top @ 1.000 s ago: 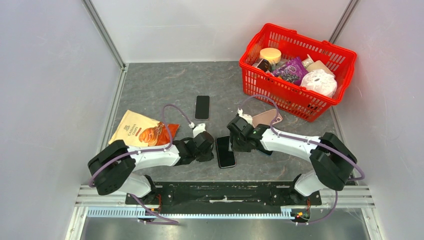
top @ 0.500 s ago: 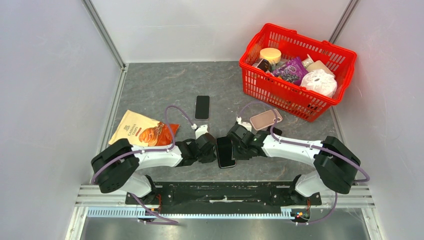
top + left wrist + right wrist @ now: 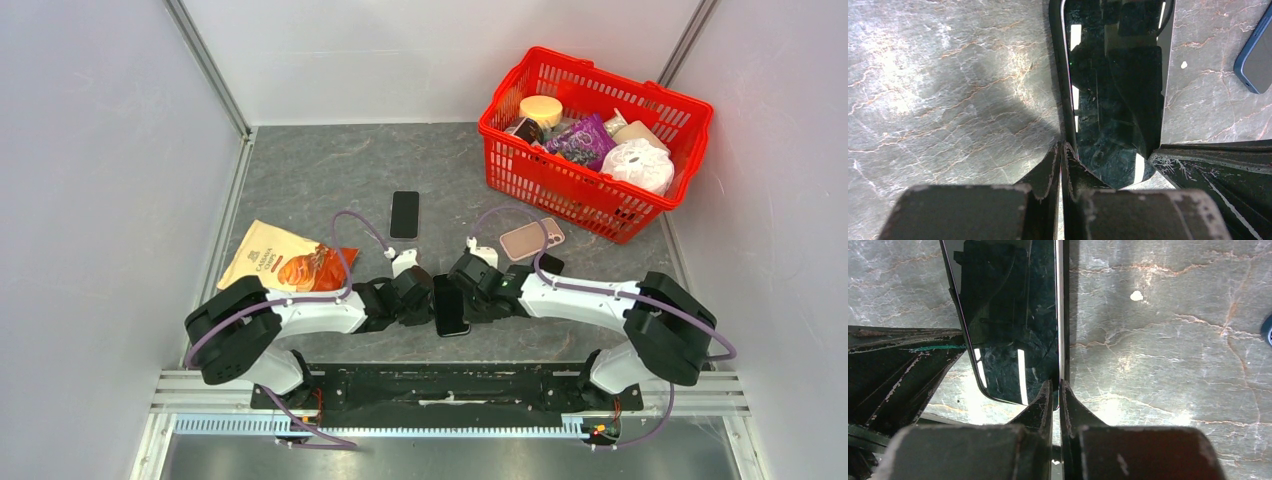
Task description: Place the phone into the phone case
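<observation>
Update: right claw (image 3: 1058, 387) moved in from beside the pink case (image 3: 531, 239); it and left claw (image 3: 1063, 150), both closed down narrow, now bracket the phone (image 3: 450, 305) at mid near edge, likely to press it into its case.

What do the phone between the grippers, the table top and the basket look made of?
Phone: glossy black glass front, going by mirror-sharp reflections of lights; dark frame, material unclear. Table top: grey marble-look surface with rusty veins, slight sheen; real stone or printed laminate, cannot tell. Basket: moulded red plastic, judging by its uniform colour and lattice walls.
</observation>
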`<state>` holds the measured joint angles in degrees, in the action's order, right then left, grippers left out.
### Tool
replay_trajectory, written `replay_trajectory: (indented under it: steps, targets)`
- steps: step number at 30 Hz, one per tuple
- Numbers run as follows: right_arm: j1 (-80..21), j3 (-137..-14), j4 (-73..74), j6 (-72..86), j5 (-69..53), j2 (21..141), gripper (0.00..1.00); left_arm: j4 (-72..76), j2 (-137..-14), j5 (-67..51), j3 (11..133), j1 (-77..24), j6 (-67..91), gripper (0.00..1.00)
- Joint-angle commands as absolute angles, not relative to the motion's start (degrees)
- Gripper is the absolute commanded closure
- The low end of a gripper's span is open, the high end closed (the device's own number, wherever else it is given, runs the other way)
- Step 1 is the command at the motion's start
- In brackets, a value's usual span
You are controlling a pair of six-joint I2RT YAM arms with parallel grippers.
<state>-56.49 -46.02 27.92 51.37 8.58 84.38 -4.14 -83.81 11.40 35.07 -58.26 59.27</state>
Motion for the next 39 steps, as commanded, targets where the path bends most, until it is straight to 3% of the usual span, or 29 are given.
replay_trajectory:
  steps: [1, 4, 16, 22, 27, 33, 39]
  targets:
    - [-59.32, -45.15, 25.50, 51.80, 3.78, 89.16, 0.95, -3.60, -85.56, 11.08, 36.38, -58.84, 60.81, 0.93]
    - [-59.98, -44.12, 24.51, 51.53, 3.07, 91.37, 1.00, -3.82, -85.66, 11.17, 36.64, -58.88, 60.64, 0.94]
    - [-63.37, -42.67, 22.68, 50.79, 4.64, 100.48, 1.00, -6.98, -85.26, 13.10, 39.08, -58.82, 59.22, 0.93]
    - [-62.76, -43.92, 26.24, 48.23, 8.29, 97.88, 1.00, -9.89, -83.84, 15.21, 40.51, -58.49, 58.11, 0.92]
    - [-61.18, -45.51, 29.62, 46.80, 11.67, 88.48, 0.99, -10.85, -81.99, 16.17, 40.33, -57.11, 57.91, 0.90]
    - [-60.56, -47.99, 32.64, 45.92, 18.17, 79.44, 0.76, -11.09, -82.07, 15.76, 41.61, -54.47, 56.14, 0.90]
    - [-59.67, -45.30, 27.89, 47.26, 15.69, 80.80, 0.50, -9.42, -84.57, 12.69, 43.07, -49.99, 55.46, 0.89]
